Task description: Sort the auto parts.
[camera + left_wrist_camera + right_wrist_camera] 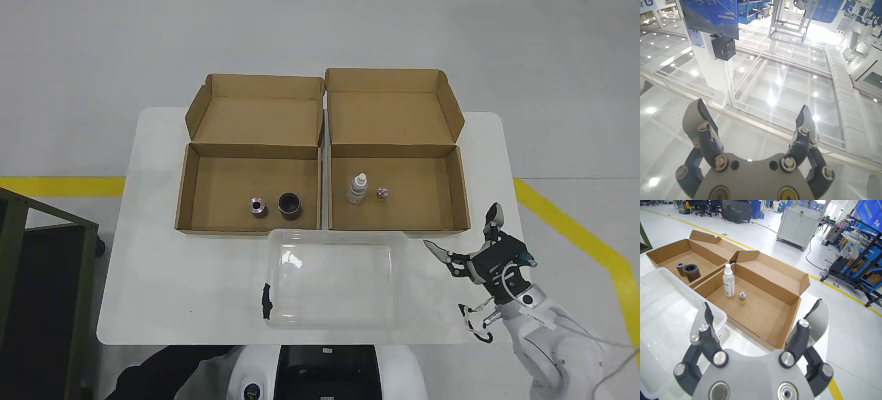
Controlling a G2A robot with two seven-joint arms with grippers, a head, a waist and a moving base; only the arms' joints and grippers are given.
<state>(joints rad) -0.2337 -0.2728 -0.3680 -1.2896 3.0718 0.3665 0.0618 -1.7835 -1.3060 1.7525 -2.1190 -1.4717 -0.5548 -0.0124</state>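
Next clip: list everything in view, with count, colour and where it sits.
left box: 1, brown, open, table's far side
right box: 1, brown, open, beside the left box
dark sleeve: 1, blackish, in left box
small cylinder: 1, grey, next to the sleeve
spray bottle: 1, clear, white cap, upright in right box
small fitting: 1, brass and silver, near the bottle
plastic bin: 1, clear, in front of the boxes
table: 1, white
right gripper: 1, grey-black, open, table's right edge
left gripper: 1, grey-black, open, facing the ceiling

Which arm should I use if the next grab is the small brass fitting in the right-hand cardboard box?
Right. The right gripper is open beside that brown cardboard box, facing the small brass fitting. The left gripper, also open, points up at the ceiling.
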